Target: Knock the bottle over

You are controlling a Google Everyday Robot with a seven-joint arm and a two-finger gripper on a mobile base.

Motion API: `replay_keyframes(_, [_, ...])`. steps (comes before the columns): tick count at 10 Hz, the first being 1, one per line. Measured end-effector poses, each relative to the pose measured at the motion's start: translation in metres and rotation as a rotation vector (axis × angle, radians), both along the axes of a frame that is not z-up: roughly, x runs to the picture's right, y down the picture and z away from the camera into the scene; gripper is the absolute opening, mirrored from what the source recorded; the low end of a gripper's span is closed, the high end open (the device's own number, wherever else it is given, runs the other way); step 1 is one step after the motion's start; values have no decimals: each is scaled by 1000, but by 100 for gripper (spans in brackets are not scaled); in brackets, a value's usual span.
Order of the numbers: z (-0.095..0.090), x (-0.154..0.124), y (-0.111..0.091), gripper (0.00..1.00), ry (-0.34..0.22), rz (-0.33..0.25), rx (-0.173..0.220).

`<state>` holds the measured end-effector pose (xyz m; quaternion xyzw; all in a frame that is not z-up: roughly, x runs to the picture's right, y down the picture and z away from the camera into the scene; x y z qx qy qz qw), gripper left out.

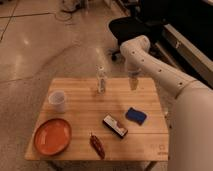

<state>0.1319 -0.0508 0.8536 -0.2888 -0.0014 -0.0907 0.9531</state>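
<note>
The bottle (101, 80) is a small slim clear plastic bottle with a pale cap. It stands upright near the far edge of the wooden table (80, 112), at its middle. My gripper (133, 83) hangs at the end of the white arm over the far right part of the table, to the right of the bottle and apart from it. The translucent white cup (57, 100) stands at the left of the table.
An orange plate (52, 136) lies at the front left. A red chili-like item (96, 145), a dark and white packet (115, 125) and a blue sponge (135, 115) lie at the front middle and right. A black office chair (132, 25) stands behind the table.
</note>
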Motion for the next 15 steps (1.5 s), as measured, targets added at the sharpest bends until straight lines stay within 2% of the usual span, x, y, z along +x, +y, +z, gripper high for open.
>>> replay_keyframes(3, [34,-23,-6,65,-27,26,-37])
replay_keyframes(7, [59,-60,-9,65,-79,23,-54])
replay_keyframes(11, [58,-103,-4,65,-166,51,-56])
replay_keyframes(13, [46,-124,8,65,-220,59,-83])
replay_keyframes(15, [30,-135,20,65,-263,38,-99])
